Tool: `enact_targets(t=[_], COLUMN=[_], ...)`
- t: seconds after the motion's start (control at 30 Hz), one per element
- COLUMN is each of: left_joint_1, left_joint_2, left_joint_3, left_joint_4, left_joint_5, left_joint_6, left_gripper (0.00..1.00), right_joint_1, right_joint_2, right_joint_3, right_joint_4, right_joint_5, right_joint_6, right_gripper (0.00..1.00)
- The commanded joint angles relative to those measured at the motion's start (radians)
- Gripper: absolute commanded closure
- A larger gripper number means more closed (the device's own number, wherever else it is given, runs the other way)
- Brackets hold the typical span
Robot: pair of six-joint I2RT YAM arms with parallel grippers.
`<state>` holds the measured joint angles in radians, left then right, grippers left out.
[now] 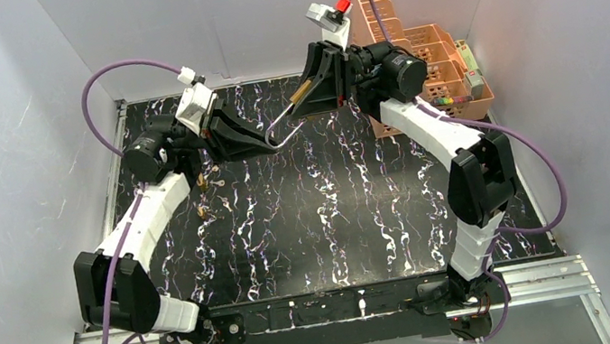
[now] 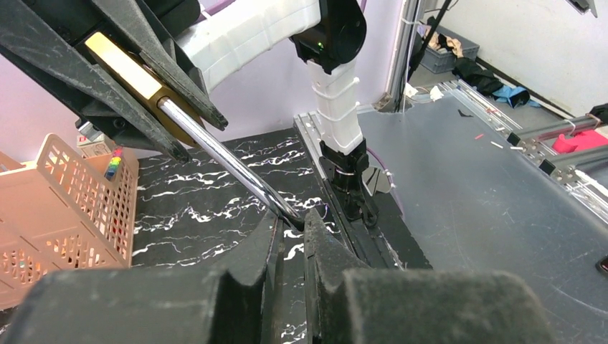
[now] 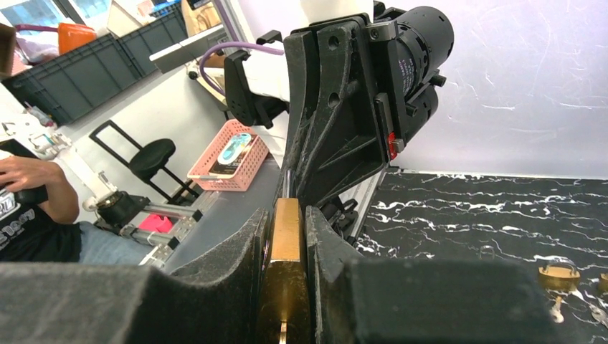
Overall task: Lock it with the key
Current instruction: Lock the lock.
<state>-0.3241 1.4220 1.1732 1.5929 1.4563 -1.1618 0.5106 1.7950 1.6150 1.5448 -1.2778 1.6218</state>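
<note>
Toward the left edge of the worktop [image 1: 345,221] lie a few small brass pieces [image 1: 201,186]. One of them is probably the key, though they are too small to tell apart. A key is thin and flat against the surface, so it would be fiddly to lift and is best pinched by its broad head.

The left tool [image 1: 268,144] is raised above the far middle of the worktop. Its pads are narrowed almost together on the bent end of the shackle [image 2: 222,161]. This is a long, polished steel bar, rigid and round. I judge it slippery, and it is likely to twist in a pinch.

The shackle runs up to the right into the padlock [image 1: 300,92], which hangs in the air between both arms. Its body is solid brass, dense for its size and not fragile. The flat faces give the surest hold.

The right tool [image 3: 287,215] takes it exactly there, with the fingers closed narrowly against the two flat sides. The body's lower end is hidden, so I cannot see the keyhole.

A pink basket [image 1: 437,70] stands in the far right corner.
</note>
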Motion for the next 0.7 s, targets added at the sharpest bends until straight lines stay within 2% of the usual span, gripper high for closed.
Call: enact_targets(t=[0.0,0.47,0.67], left_joint_1=[-0.015,-0.017,-0.058], left_joint_2=[0.043,0.174,0.243], left_joint_3=[0.095,0.243,0.327], left_joint_4=[0.176,0.211,0.210], left_joint_5=[-0.100,-0.183,-0.196], left_joint_6=[-0.030,-0.093,-0.110], left_gripper=[1.00,1.00,1.00], right_joint_1=[0.086,0.200,0.239], right_joint_2=[0.025,0.062,0.081], right_joint_3=[0.051,-0.001,-0.008], right_joint_4=[0.285,0.270,0.255], right_joint_5=[0.060,0.050,0.044], right_joint_6=[-0.012,-0.066,-0.086], right_gripper=[1.00,1.00,1.00])
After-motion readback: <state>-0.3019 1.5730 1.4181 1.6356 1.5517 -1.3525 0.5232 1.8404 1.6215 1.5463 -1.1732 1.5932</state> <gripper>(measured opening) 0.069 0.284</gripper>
